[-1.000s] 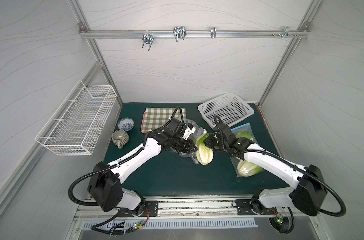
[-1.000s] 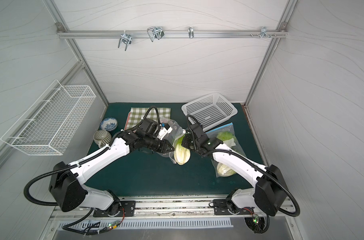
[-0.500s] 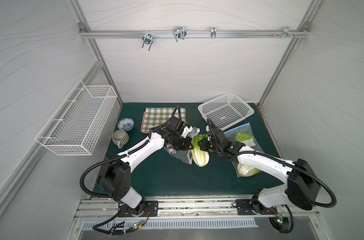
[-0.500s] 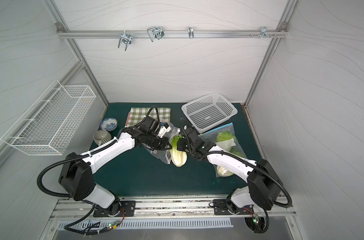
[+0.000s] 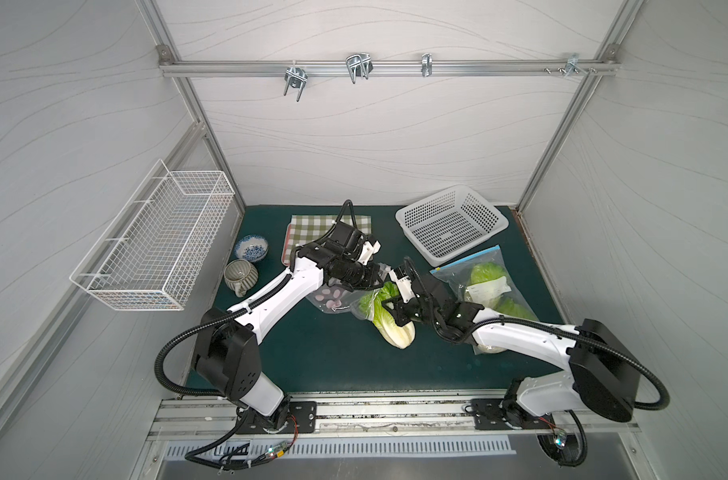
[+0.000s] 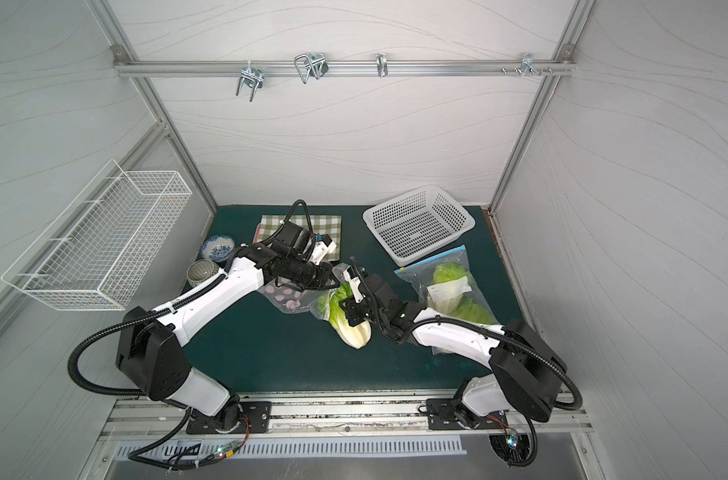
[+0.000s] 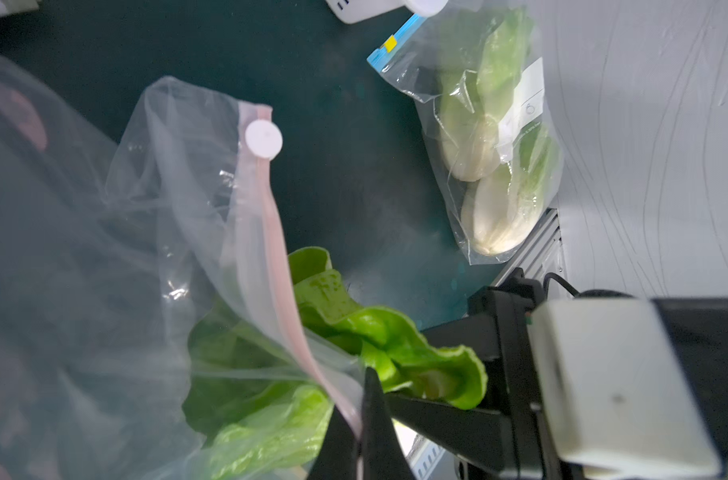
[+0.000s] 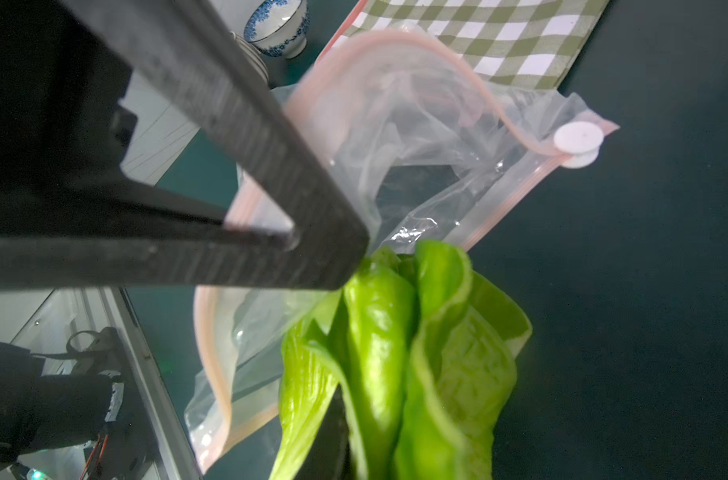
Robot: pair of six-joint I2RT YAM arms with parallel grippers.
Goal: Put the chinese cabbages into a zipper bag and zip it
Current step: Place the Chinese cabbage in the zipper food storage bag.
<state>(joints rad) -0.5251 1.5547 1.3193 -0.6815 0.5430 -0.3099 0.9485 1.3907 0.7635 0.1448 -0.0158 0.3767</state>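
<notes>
Cabbage (image 5: 395, 332) partly inside zipper bag (image 5: 331, 297)

Cabbage (image 5: 397, 332), leafy end inside open bag (image 5: 332, 296)

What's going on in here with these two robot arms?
The robot is bagging cabbages. The left tool is shut on the rim of a clear pink-zipper bag, holding its mouth open. The right tool grips a Chinese cabbage and feeds it in leaf-first: the green top is partly inside the mouth, the white base outside. A blue-zipper bag holding two more cabbages lies on the right arm's side.
</notes>
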